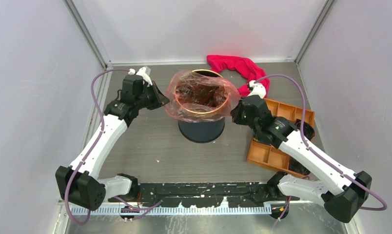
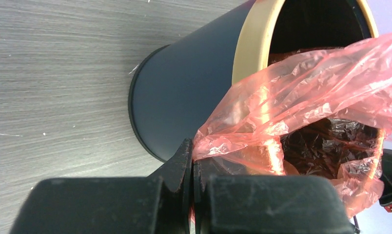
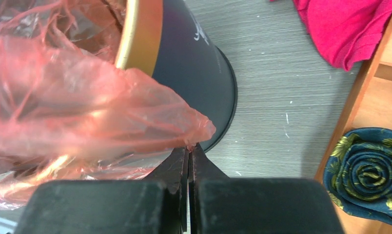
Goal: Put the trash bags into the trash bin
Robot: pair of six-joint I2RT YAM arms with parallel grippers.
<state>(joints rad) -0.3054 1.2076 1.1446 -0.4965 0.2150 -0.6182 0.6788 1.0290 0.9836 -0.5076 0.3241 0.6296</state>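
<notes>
On table's near right, tray [image 1: 271, 155] idle. Mid-table, L gripper [image 1: 161, 100] & R gripper [image 1: 232, 113] each clenched on bag [image 1: 199, 92] edge, either side of bin [image 1: 201, 130]. Bag body hangs inside bin, film over most of rim, so approx. done. Left: cover far rim, let go. Cloth [image 1: 235, 66] behind.

The trash bag [image 2: 306, 92] is thin see-through plastic film, pinkish red, super crinkly and glossy. The bin [image 2: 184, 97] has a smooth matt navy wall, and its rim [image 2: 255, 39] looks like gold metal with a soft sheen. The table [image 2: 57, 73] is matt grey with a wood-grain look. The cloth [image 3: 345, 29] is soft magenta fabric, no shine. The tray [image 3: 379, 102] is matt orange, plastic or wood, can't tell. The rolled-up fabric [image 3: 367, 168] in it has a leafy print.
</notes>
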